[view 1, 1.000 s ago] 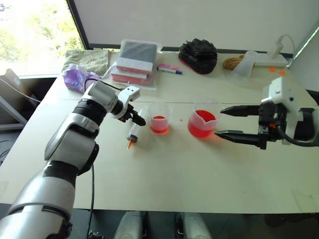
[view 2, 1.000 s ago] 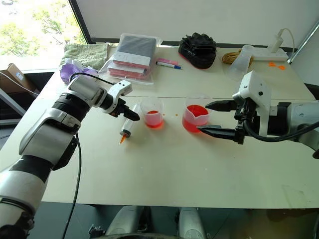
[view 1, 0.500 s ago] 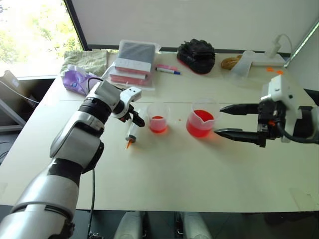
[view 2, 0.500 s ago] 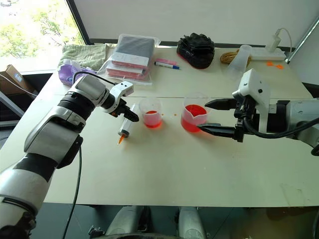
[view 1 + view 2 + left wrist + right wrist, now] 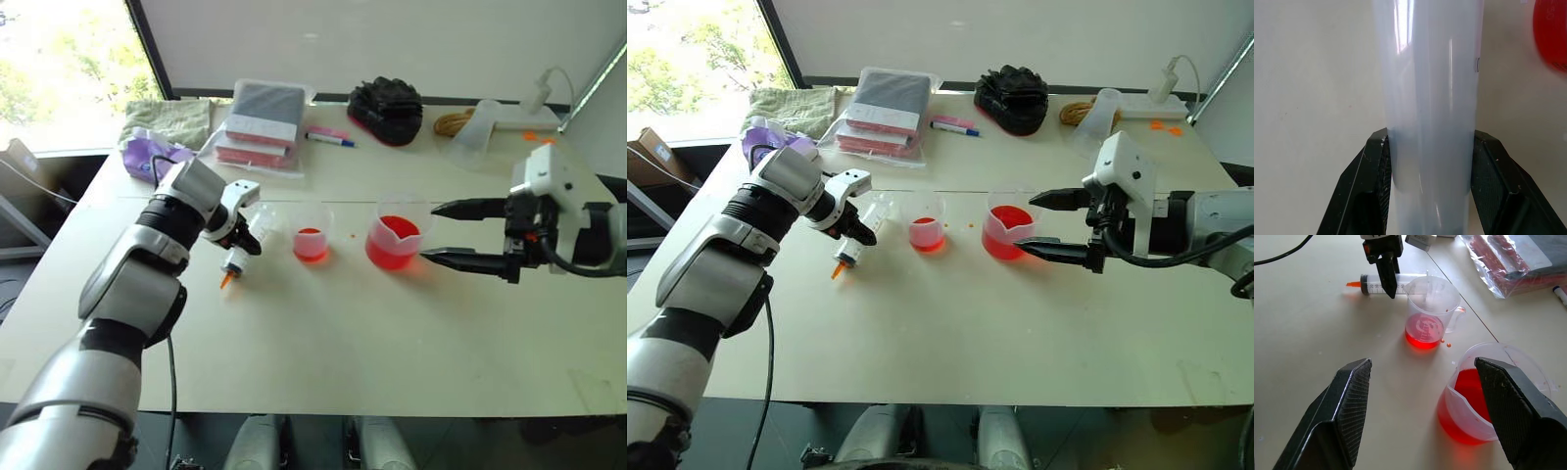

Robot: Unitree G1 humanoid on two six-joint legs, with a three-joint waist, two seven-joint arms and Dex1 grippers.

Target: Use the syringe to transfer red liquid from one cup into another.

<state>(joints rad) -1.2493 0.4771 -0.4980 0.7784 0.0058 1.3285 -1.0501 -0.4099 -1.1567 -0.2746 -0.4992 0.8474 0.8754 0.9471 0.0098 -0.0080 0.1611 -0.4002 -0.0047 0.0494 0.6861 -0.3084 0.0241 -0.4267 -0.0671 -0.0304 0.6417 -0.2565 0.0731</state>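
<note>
My left gripper [image 5: 245, 242] is shut on the barrel of the clear syringe [image 5: 236, 260], and its black fingers [image 5: 1369, 191] press on both sides. The syringe slants low over the white table [image 5: 323, 352], orange tip toward the near left, just left of the smaller cup [image 5: 311, 240] with its shallow red liquid [image 5: 1422, 335]. The larger spouted beaker [image 5: 395, 243] stands to the right, holding more red liquid [image 5: 1474, 396]. My right gripper [image 5: 431, 232] hangs open just right of the beaker, holding nothing.
Along the back of the table lie a bagged stack of flat packs [image 5: 265, 122], a blue-capped marker pen [image 5: 333, 139], a black cloth bundle [image 5: 389, 103], a green towel [image 5: 176, 117], a purple bag [image 5: 147, 157] and a power strip [image 5: 524, 119].
The left gripper's fingers have shut on the syringe barrel, and syringe and hand have shifted left, away from the smaller cup. The right arm has kept still.
</note>
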